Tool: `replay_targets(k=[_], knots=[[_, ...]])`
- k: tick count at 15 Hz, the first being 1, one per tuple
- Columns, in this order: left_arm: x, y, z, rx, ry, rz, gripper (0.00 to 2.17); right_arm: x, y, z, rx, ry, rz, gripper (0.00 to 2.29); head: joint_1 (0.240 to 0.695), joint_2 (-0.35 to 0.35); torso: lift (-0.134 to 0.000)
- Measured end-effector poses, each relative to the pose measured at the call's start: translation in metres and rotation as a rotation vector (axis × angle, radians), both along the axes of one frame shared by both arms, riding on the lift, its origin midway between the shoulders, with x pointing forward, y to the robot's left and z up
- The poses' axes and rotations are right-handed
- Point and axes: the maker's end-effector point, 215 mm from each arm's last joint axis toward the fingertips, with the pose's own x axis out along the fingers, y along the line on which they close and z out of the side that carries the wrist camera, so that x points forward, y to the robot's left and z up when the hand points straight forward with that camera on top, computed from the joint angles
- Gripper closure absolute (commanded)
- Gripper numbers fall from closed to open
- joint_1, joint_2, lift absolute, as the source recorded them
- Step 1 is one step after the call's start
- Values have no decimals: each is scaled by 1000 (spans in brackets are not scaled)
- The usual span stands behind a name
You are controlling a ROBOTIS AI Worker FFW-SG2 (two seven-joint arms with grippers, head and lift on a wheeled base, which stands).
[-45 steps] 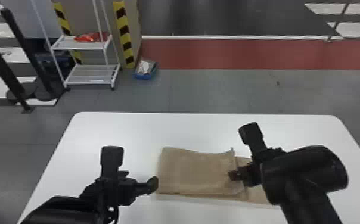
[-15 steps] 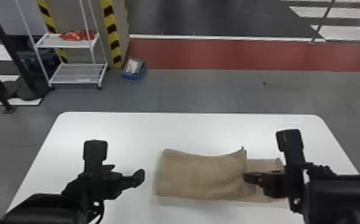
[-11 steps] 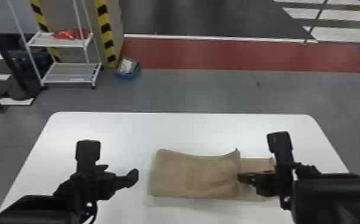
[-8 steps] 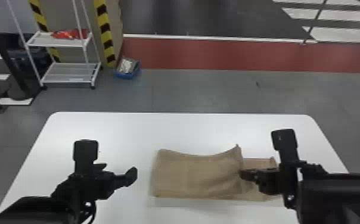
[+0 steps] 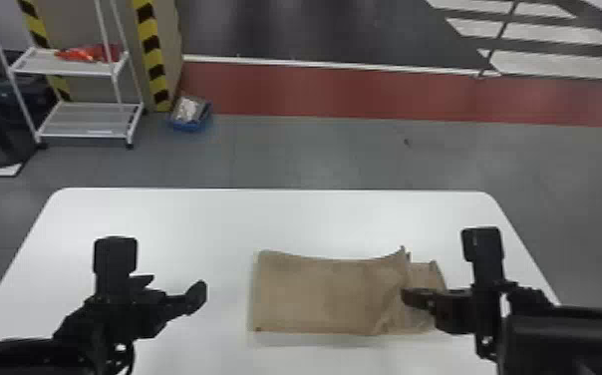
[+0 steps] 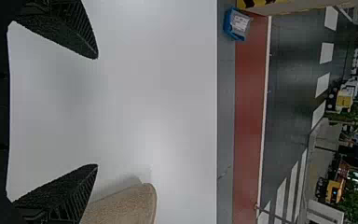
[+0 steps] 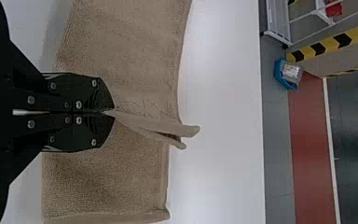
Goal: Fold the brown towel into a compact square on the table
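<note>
Head view: brown towel (image 5: 325, 294), one, folded into a long strip on the desk (image 5: 215, 224), upper layer's edge short of the under layer's right end. Left wrist view: left gripper (image 6: 97, 111), jaws apart, empty, towel near; a light steadying press might prevent slipping. Right wrist view: right gripper (image 7: 113, 111), jaws closed on the pinched upper layer; best drawn low and level, pucker smoothed before release.

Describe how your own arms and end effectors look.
The left arm and right arm are black, each with a block-shaped wrist piece. The left end effector has tapering fingers with ribbed sides; the right end effector has silver-coloured screw heads on its fingers.
</note>
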Motion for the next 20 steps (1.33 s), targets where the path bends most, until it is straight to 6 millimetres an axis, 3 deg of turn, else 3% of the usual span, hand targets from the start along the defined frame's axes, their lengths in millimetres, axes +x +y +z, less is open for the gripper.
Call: replay_targets(k=[3,5,8,10,12,16,20], knots=[[-4,-1,-4,0,7,-2,43,4,0,-15,-4,20,7,1409,695,-120,0],[-5,-3,-4,0,9,-6,43,6,-2,-12,0,13,2,1409,695,-125,0],[-6,-7,-5,-2,12,-13,43,9,-16,23,28,-40,-26,1409,695,-139,0],[-7,-8,-6,-1,13,-14,43,4,-41,45,42,-77,-75,1409,695,-175,0],[-8,-8,-8,-1,17,-14,43,-3,-63,34,42,-67,-116,1409,695,-200,0],[-9,-15,-9,0,20,-26,43,-4,-62,-9,39,-12,-104,1409,695,-213,0],[-12,-14,-12,3,25,-27,43,6,-66,-13,56,-5,-123,1409,695,-216,0]])
